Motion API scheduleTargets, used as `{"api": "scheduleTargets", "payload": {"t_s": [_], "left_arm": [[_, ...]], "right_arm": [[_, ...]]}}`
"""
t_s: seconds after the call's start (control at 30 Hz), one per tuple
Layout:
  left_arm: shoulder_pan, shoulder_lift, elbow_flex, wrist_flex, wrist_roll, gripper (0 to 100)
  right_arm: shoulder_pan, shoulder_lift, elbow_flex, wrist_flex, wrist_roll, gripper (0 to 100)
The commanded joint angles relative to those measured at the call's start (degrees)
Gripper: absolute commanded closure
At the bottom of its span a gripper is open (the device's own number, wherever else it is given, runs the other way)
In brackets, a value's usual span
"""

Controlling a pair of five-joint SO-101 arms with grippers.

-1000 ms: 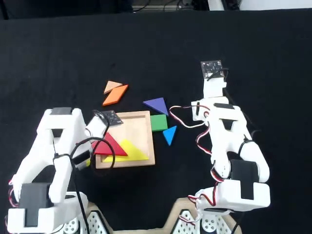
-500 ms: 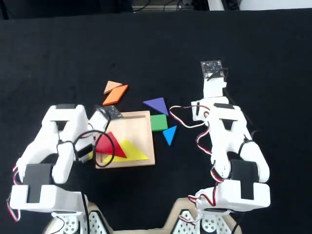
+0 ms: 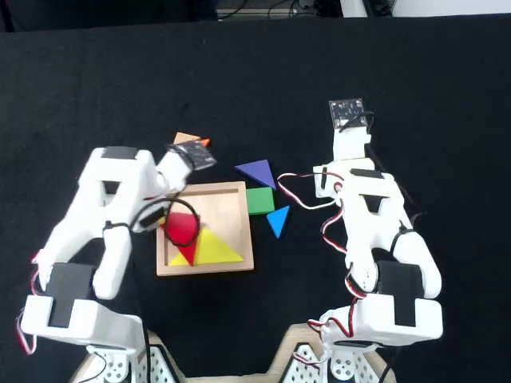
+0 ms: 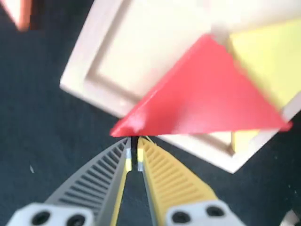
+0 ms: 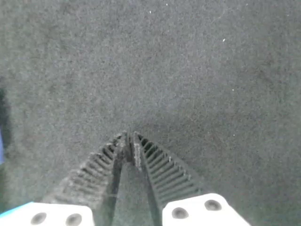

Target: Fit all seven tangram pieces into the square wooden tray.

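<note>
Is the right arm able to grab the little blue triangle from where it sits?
Probably yes. The little blue triangle lies on bare cloth beside the right arm, nothing on top of it. The right gripper is over the cloth farther out, its fingers shut, so it must open first.

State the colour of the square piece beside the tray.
Square piece: green, best in the high view.

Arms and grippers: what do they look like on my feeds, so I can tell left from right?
Both arms are white shells with black servo blocks. The left arm carries a black cable, the right arm red, white and black wires. The left gripper has one grey ribbed finger and one yellow; the right gripper has two dark fingers.
</note>
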Motion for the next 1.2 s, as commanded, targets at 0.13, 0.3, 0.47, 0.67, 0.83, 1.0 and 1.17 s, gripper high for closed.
{"api": "scheduleTargets", "payload": {"t_s": [0.13,0.3,0.47,0.67,0.83,1.0,1.17], "left_arm": [[5.4,-0.4,-3.3,-5.0,5.5,97],[5.0,-1.1,-9.0,-4.5,8.8,97],[10.8,-3.7,-16.5,8.4,17.3,97],[23.2,-4.4,-3.7,-1.1,26.4,97],[25.7,-4.5,1.7,-6.7,32.6,97],[25.5,-4.3,3.7,-6.7,32.6,97],[25.3,-4.3,6.9,-6.9,32.4,97]], "right_arm": [[-1.1,-0.1,-3.1,0.4,0.5,98.6],[-1.1,-0.1,-3.2,0.5,0.5,98.6],[-1.1,-0.1,-3.2,0.5,0.5,98.6],[-1.1,-0.1,-3.2,0.5,0.5,98.6],[-1.1,-0.1,-3.1,0.5,0.5,98.6],[-1.1,-0.1,-3.2,0.5,0.5,98.6],[-1.1,-0.1,-3.2,0.5,0.5,98.6]]}}
